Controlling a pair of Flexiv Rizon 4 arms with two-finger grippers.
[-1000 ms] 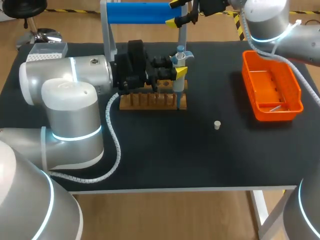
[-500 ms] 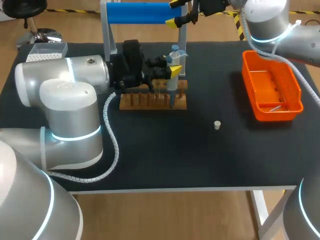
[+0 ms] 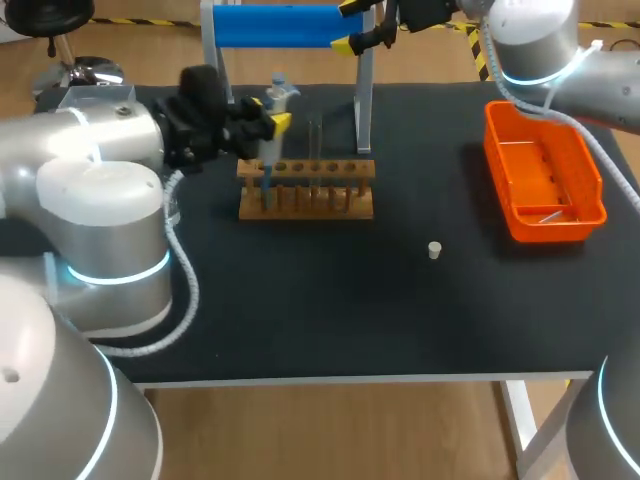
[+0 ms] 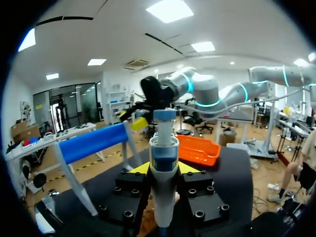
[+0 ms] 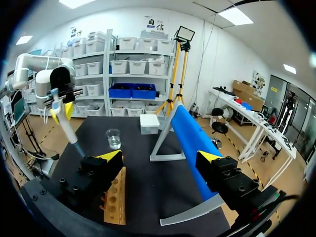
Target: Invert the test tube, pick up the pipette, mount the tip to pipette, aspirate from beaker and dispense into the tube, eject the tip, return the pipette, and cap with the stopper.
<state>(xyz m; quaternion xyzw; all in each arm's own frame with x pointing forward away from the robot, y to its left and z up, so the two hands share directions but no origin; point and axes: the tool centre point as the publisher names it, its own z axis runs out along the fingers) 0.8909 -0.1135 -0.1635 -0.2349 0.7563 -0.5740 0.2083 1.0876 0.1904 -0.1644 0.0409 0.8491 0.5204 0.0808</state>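
The left claw [image 3: 268, 122] pinches the pipette [image 3: 268, 160] upright over the wooden rack's [image 3: 305, 200] left end, likely to dip straight into the beaker [image 5: 113, 138] beyond that end. The right claw [image 5: 159, 155] hangs spread behind the rack, out of the way.

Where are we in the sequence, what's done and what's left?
Done: pipette picked up, shut in the left jaws near the wooden rack. Whether a tip is mounted is unclear. Left: aspirating from the beaker, dispensing into the test tube, ejecting, returning, and capping; the stopper lies loose on the table.
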